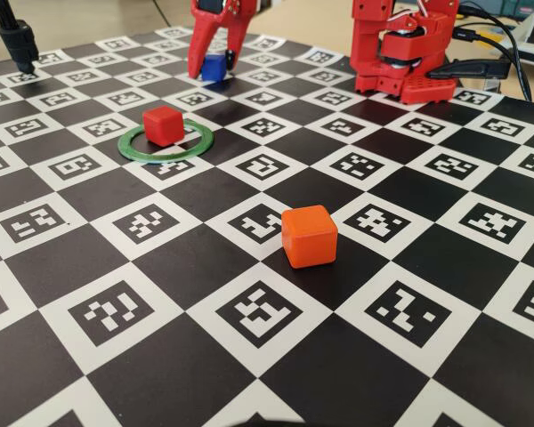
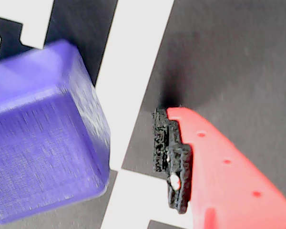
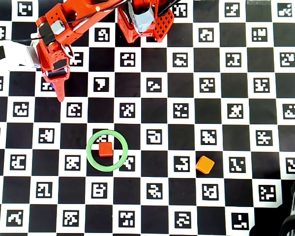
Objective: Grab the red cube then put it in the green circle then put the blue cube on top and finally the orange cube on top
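Three cubes on the checkered marker board [image 1: 276, 173]. Red cube [image 1: 163, 124] sits inside the green circle [image 1: 201, 142], toward its far side in the fixed view. Orange cube [image 1: 309, 236] rests alone on a black square, well apart from the ring. Blue cube [image 1: 214, 67] stands between the spread fingers of the gripper [image 1: 215, 69]; wrist view shows a clear gap between cube and padded finger [image 2: 169, 157], so claw open, not gripping.

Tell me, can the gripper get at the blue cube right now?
Probably yes: the gripper stands open with the blue cube between its fingers, and nothing else is near it.
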You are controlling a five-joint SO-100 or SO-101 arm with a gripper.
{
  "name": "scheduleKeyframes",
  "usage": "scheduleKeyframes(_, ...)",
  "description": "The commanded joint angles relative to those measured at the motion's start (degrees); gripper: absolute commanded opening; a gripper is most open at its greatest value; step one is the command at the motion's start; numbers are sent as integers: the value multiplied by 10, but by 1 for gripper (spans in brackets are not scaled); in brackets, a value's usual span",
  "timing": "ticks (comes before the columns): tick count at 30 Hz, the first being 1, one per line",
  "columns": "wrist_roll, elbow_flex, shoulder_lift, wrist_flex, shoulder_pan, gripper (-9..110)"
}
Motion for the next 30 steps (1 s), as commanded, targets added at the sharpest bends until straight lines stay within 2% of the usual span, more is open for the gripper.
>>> scheduleKeyframes(1, -11, -23, 33, -9, 10, 47)
scheduleKeyframes(30, -59, -40, 31, -33, -19, 47)
